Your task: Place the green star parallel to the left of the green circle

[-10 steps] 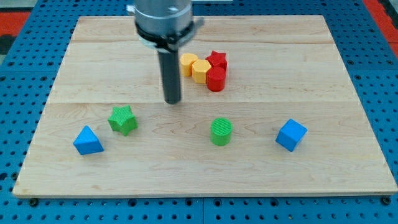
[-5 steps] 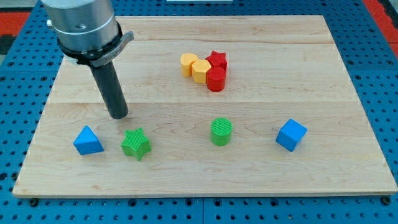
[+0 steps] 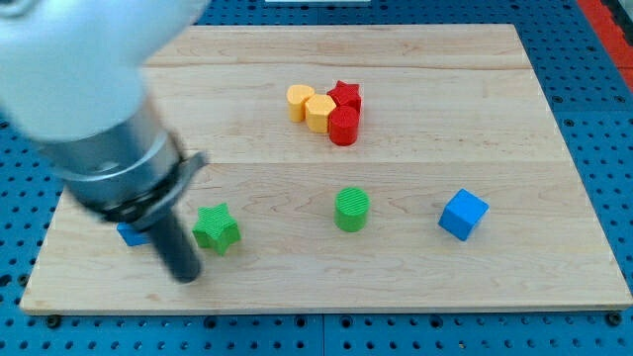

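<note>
Tool's tip [image 3: 185,276], a bare rod gripping nothing, sits below-left of light, rigid green star [image 3: 216,228]; push its left face toward green circle [image 3: 351,209].

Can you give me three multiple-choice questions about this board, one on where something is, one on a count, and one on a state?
1. Where is my tip relative to the green star?
A. the view's lower left
B. the view's upper right
C. directly above

2. How many red blocks are there?
A. one
B. two
C. four

3. Is the green star touching the green circle?
A. yes
B. stacked on it
C. no, bare wood between

Answers:
1. A, the rod ends below-left of the star.
2. B, a red star and a red cylinder.
3. C, a clear gap separates them.
</note>
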Robot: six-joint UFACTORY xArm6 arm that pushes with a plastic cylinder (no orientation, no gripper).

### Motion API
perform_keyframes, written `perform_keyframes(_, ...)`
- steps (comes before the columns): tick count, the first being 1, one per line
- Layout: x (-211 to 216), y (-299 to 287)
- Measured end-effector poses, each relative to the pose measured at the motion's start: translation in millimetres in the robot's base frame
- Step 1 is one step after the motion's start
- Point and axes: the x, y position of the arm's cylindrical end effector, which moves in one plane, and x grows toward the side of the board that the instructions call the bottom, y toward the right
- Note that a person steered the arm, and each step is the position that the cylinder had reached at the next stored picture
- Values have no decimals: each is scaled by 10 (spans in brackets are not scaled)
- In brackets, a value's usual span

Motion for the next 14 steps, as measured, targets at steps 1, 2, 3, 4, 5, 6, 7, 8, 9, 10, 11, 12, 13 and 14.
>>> perform_keyframes(1, -447, 101)
perform_keyframes(2, -130, -230)
perform_keyframes(3, -547, -739)
perform_keyframes(4, -907, -388)
perform_keyframes(5, -1059, -266)
perform_keyframes(6, -937, 12)
perform_keyframes(7, -748, 242)
perform_keyframes(8, -753, -397)
perform_keyframes(9, -341, -191)
perform_keyframes(10, -281, 339)
perform_keyframes(11, -429, 281)
perform_keyframes(12, -174, 292)
perform_keyframes(13, -35, 545)
perform_keyframes(14, -66, 749)
